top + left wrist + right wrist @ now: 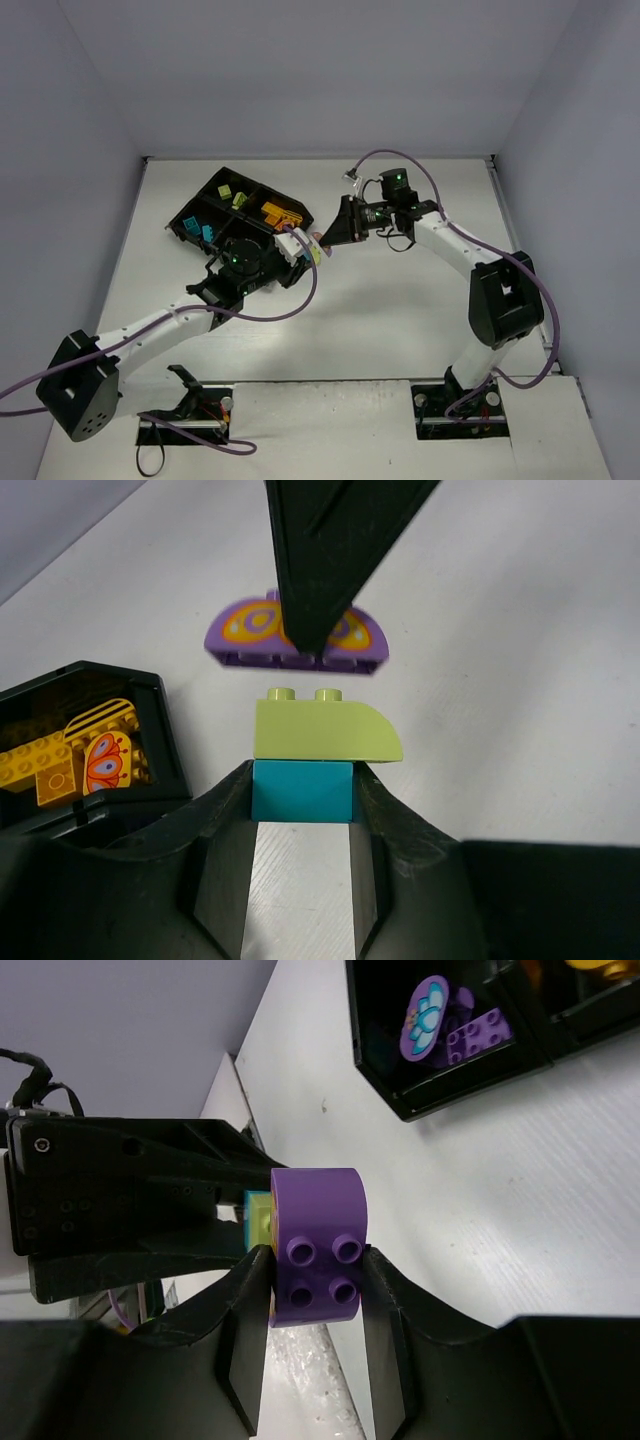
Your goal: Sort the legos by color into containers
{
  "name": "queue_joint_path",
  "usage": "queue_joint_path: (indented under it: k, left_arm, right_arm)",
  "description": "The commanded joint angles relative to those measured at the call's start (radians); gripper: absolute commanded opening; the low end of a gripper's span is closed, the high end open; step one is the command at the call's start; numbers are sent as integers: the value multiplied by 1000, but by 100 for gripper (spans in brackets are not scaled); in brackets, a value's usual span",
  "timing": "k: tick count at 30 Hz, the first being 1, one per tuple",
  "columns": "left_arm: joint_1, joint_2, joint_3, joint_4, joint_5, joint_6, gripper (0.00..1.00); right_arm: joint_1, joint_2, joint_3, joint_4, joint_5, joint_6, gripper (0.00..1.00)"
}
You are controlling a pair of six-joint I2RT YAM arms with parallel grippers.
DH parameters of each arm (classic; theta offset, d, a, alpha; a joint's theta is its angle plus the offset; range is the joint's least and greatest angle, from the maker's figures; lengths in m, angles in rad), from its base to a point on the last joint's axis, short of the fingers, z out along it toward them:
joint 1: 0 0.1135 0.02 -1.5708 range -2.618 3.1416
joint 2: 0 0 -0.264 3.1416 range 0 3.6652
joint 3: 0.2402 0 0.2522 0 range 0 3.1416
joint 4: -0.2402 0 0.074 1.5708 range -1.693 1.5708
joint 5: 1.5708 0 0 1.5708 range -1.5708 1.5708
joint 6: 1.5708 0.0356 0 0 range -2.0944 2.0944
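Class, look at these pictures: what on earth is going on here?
Beside the black tray, the left gripper is shut on a teal brick with a lime green brick attached to it. The right gripper is shut on a purple brick, held just apart from the green one. Orange bricks already lie in the tray.

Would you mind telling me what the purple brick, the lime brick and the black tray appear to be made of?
Purple brick: moulded plastic, smooth satin finish, soft highlights on its studs. Lime brick: likely the same plastic, even colour, crisp moulded studs. Black tray: probably rigid plastic, faint sheen along its rim.
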Motion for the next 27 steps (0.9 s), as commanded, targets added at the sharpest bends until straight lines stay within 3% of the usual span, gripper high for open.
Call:
queue_joint_path:
  k: [1, 8, 13, 27]
  left_arm:
    - [4, -52, -6, 64, 5, -10, 25]
    - [4, -64, -15, 71, 3, -26, 25]
    - [3, -124, -23, 28, -61, -54, 25]
    - [13, -473, 43, -443, -363, -223, 24]
  right_arm:
    - [-67, -54, 13, 45, -19, -13, 0]
    - [-107, -68, 0, 45, -19, -16, 0]
    - [-46, -23, 75, 42, 106, -42, 1]
    - [220, 323, 470, 13, 354, -230, 9]
